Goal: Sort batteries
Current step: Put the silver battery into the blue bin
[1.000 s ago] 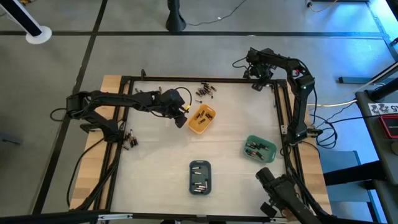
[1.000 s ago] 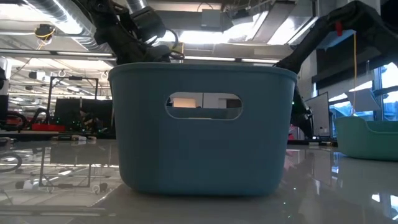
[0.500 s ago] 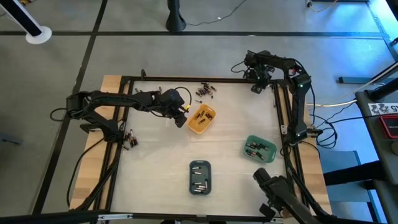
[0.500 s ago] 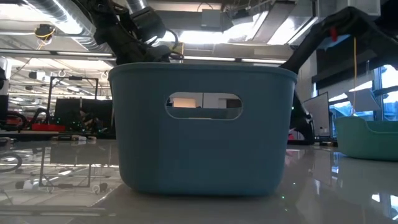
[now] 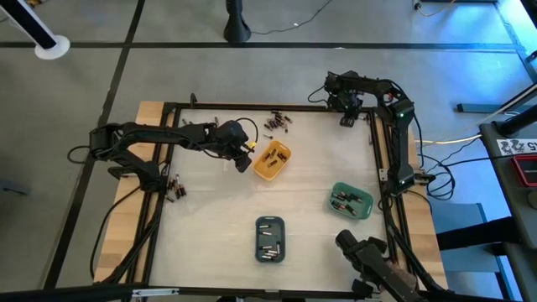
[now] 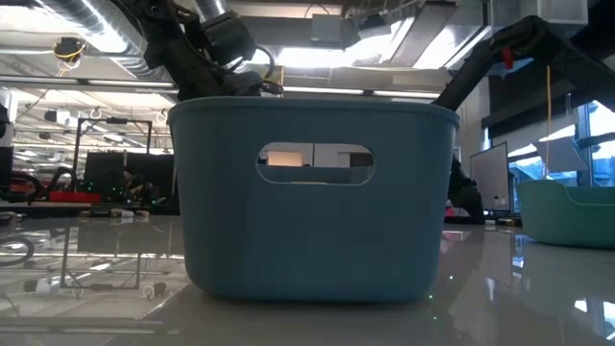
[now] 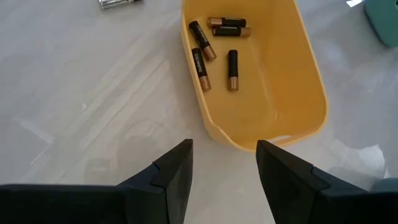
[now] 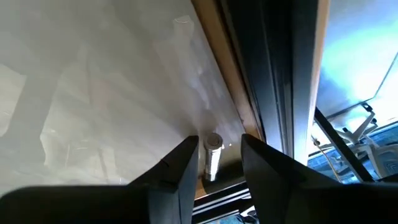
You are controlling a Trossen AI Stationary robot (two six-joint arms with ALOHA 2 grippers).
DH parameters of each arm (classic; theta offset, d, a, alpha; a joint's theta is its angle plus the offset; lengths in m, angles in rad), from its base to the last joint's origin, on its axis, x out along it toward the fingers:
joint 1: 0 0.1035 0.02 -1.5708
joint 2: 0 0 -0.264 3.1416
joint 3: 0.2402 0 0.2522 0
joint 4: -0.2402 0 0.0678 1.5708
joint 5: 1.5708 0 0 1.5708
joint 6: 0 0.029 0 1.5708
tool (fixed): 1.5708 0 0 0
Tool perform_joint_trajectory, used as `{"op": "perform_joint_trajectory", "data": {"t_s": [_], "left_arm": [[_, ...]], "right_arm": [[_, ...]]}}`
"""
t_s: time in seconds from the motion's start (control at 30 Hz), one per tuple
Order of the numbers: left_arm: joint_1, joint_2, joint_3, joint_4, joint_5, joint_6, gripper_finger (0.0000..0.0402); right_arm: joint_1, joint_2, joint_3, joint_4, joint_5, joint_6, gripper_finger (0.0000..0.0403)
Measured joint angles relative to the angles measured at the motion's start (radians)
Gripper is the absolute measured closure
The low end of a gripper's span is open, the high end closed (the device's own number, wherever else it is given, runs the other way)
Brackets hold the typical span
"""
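Sorting is part done: batteries [image 5: 270, 156] lie in all three trays at centre frame, and loose ones [image 5: 278, 122] remain at upper centre. Left gripper [image 7: 224, 163] hovers open, empty; right gripper [image 8: 212, 159] straddles one cell [image 8: 212, 155], grip uncertain.

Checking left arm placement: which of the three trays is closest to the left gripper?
The orange tray. It lies right beside the left gripper, its near rim just ahead of the open fingers in the left wrist view. The slate-blue tray and green tray lie much farther off.

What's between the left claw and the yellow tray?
Only bare white table. The left wrist view shows the left end effector open beside the yellow tray.
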Motion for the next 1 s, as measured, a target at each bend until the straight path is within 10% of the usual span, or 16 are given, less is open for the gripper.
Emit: {"op": "perform_joint_trajectory", "data": {"t_s": [0.47,1.0], "left_arm": [[-0.002,0.0,0.0,-0.018,0.0,-0.007,0.0235],[-0.002,0.0,0.0,-0.015,0.0,0.006,0.0235]], "right_arm": [[0.003,0.0,0.0,-0.058,-0.138,-0.014,0.0387],[0.037,-0.272,-0.008,-0.1,-0.334,0.067,0.0391]]}}
